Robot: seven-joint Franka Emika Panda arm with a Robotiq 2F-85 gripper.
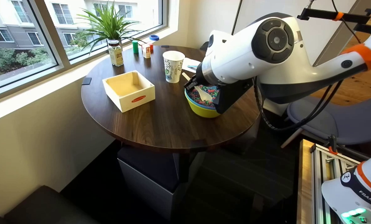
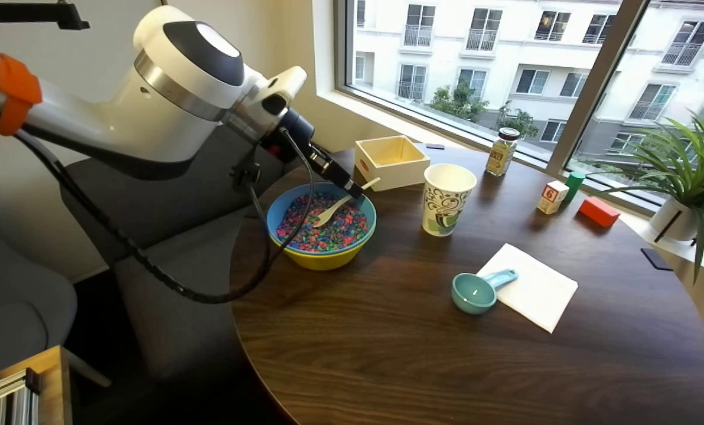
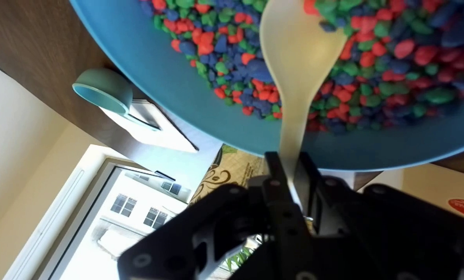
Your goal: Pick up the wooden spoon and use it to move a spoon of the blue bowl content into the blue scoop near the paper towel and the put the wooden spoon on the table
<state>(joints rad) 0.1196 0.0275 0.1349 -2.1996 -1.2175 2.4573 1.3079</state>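
Observation:
The wooden spoon (image 3: 306,58) has its head on the heap of red, green and blue pieces (image 3: 232,66) in the blue bowl (image 3: 166,103). Its head shows few or no pieces on it; its tip is cut off in the wrist view. My gripper (image 3: 288,157) is shut on the spoon's handle, above the bowl's rim. The spoon (image 2: 334,209) slants over the rim in both exterior views, with the gripper (image 2: 357,192) at its handle. The blue scoop (image 2: 473,293) stands on the table (image 2: 387,354), its handle over the white paper towel (image 2: 541,289).
A patterned paper cup (image 2: 446,198) stands close to the bowl and gripper. A yellow wooden box (image 1: 129,90) is beyond the cup. A salt jar (image 2: 501,152), a number block (image 2: 553,196), green and red blocks (image 2: 599,211) and a plant (image 1: 110,23) are by the window.

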